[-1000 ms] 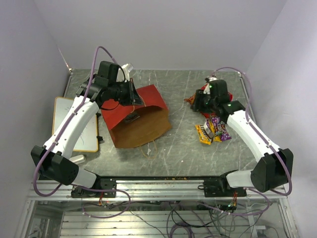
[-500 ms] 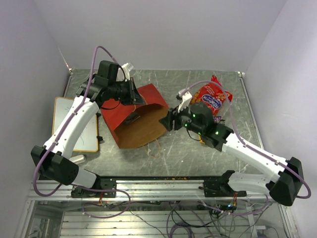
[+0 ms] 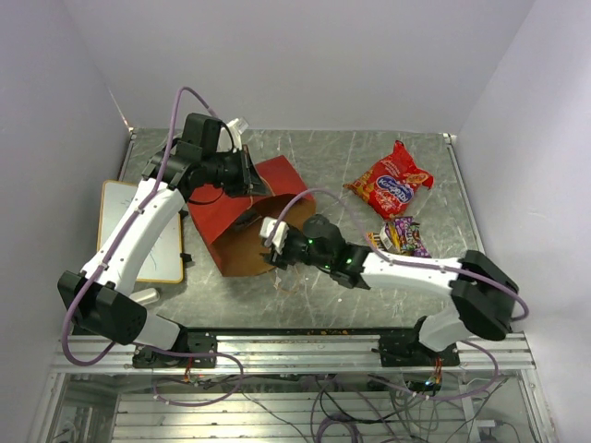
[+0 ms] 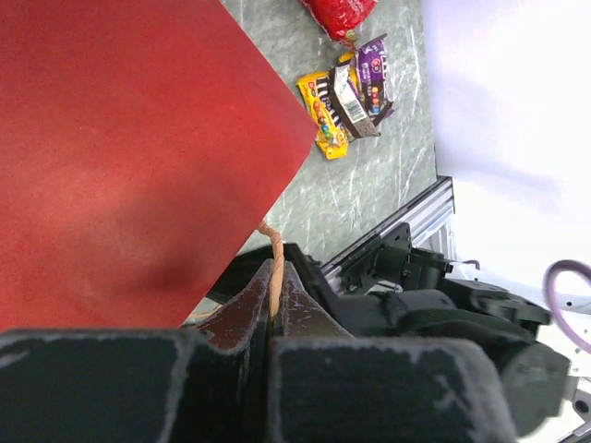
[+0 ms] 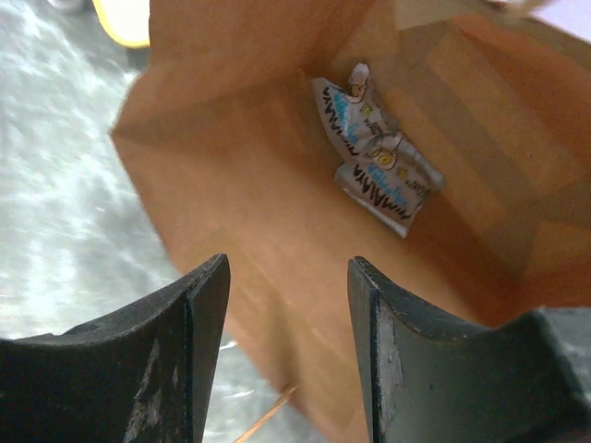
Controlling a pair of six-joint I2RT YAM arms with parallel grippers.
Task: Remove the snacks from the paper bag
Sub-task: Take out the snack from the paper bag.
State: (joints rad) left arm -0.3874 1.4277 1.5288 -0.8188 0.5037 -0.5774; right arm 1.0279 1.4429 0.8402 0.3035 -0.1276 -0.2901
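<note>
Paper bag (image 3: pixel 242 224) mouth toward empty half-open right pincer (image 5: pixel 288 273), handle (image 4: pixel 274 254) in closed left pincer (image 4: pixel 274 312)

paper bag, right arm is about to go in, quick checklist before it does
1. paper bag mouth open toward the right jaws: ok
2. left jaws shut on the handle: ok
3. right jaws open and empty: ok
4. light-blue packet in sight inside, ahead of the right jaws: ok
5. more snacks hidden deeper inside: cannot tell
6. chip bag and candy packets lie outside the bag: ok
</note>
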